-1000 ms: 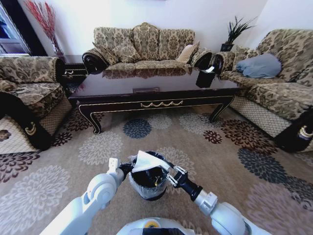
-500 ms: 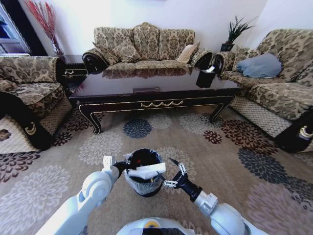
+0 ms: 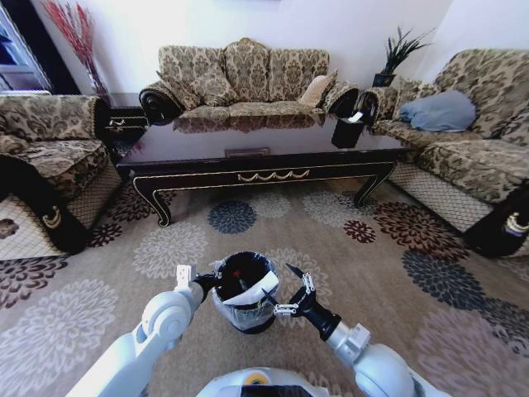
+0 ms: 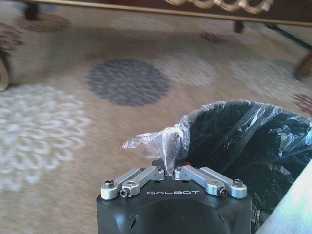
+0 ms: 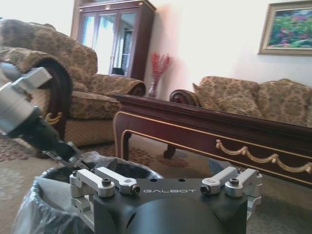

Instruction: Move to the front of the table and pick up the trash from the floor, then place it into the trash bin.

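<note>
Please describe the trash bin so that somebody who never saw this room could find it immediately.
Start from the long dark table with gold ornament, standing before the sofas. On the flowered carpet in front of it, between the left gripper and the right gripper, stands the trash bin. It is small, round and black, with a translucent plastic bag over its rim and white paper inside.

Floral-patterned carpet (image 3: 165, 248) underfoot. Three-seat patterned sofa (image 3: 248, 78) at the back wall, matching sofas left (image 3: 50, 149) and right (image 3: 471, 141) (blue-grey cushion (image 3: 442, 110) on the right one). Potted plant (image 3: 397, 54), red dried stems (image 3: 74, 33), wooden glass cabinet (image 5: 114, 41), framed painting (image 5: 287, 27).
</note>
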`<state>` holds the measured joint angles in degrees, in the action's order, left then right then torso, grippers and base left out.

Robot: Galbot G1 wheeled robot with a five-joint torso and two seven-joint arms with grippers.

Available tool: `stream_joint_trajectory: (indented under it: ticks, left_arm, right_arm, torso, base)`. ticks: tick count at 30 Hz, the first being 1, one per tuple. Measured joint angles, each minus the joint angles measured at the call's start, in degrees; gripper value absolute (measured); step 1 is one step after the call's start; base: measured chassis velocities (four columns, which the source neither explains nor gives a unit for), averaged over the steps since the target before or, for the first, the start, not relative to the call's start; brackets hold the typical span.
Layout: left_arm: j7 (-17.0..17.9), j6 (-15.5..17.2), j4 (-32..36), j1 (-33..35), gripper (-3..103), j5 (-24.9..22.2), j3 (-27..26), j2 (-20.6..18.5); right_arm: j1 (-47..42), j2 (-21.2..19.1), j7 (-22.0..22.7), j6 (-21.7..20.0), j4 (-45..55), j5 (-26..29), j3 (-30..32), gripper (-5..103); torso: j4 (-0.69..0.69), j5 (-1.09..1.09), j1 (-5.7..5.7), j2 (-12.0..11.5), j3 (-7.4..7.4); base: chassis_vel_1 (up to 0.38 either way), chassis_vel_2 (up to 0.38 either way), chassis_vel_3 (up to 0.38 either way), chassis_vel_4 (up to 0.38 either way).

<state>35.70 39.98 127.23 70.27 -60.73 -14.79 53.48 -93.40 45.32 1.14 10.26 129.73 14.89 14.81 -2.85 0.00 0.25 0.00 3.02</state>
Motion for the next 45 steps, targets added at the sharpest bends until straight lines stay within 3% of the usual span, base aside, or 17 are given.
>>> stream_joint_trajectory:
  ticks: [8, 13, 16, 20, 25, 28, 30, 31, 37, 45]
  left_arm:
    - [1.0, -0.9, -2.3, 2.1, 4, -2.6, -9.3, -2.9]
    - [-1.4, -1.0, -4.3, 6.3, 4, -4.7, -18.0, -3.1]
    - [-4.2, -1.0, -5.3, 11.5, 4, -5.0, -26.6, -1.8]
    - [-5.5, -1.1, -5.9, 13.1, 4, -5.1, -29.7, -1.2]
    - [-6.2, -1.2, -6.5, 14.0, 4, -5.6, -31.6, -0.8]
    - [-7.8, -1.4, -7.4, 16.6, 4, -6.6, -36.0, 0.2]
    - [-10.3, -2.0, -9.1, 20.7, 4, -4.8, -41.0, 2.3]
    - [-11.2, -2.5, -10.0, 21.8, 4, -3.7, -41.6, 2.8]
    - [-12.5, -3.4, -11.6, 22.9, 4, -2.1, -40.5, 5.8]
    - [-12.3, -3.5, -10.5, 21.5, 4, -0.9, -37.3, 5.3]
  right_arm:
    - [0.6, 4.7, 1.3, 2.7, -4.4, 2.8, 2.1, 100]
    - [3.6, 7.5, 0.5, 4.5, -12.1, 3.6, 1.4, 100]
    - [6.9, 10.0, -1.3, 5.1, -20.7, 1.1, 0.4, 100]
    - [7.7, 11.2, -1.9, 5.4, -24.0, 0.9, 0.1, 100]
    - [7.8, 12.2, -2.2, 5.7, -25.8, 0.3, 0.0, 100]
    - [9.5, 14.1, -2.5, 6.2, -30.1, -1.3, -0.9, 100]
    - [13.3, 16.5, -2.6, 6.3, -37.6, -2.5, -2.6, 100]
    - [14.8, 17.5, -2.6, 6.3, -40.7, -2.8, -3.2, 100]
    - [19.2, 20.8, -1.7, 6.9, -48.9, -3.1, -4.9, 100]
    - [23.6, 22.9, -2.3, 7.1, -54.0, -5.1, -8.3, 100]
  torso:
    - [-0.01, 0.00, 0.00, 0.0, 0.00]
    - [-0.02, -0.01, 0.00, 0.0, 0.00]
    - [0.01, 0.00, 0.00, 0.0, 0.00]
    - [0.04, 0.00, 0.00, 0.0, 0.00]
    - [-0.03, -0.02, 0.00, 0.0, 0.00]
    - [-0.05, 0.00, 0.00, 0.0, -0.01]
    - [0.04, -0.03, -0.01, 0.0, -0.01]
    - [-0.02, 0.03, -0.01, 0.0, -0.01]
    - [-0.01, 0.01, -0.01, 0.0, 0.00]
    - [-0.01, 0.00, -0.01, 0.0, 0.00]
  base:
    - [0.000, 0.000, 0.000, 0.000]
    - [0.000, 0.000, 0.000, 0.000]
    - [0.000, 0.000, 0.000, 0.000]
    - [0.000, 0.000, 0.000, 0.000]
    - [0.000, 0.000, 0.000, 0.000]
    - [0.000, 0.000, 0.000, 0.000]
    - [0.000, 0.000, 0.000, 0.000]
    - [0.000, 0.000, 0.000, 0.000]
    - [0.000, 0.000, 0.000, 0.000]
    - [0.000, 0.000, 0.000, 0.000]
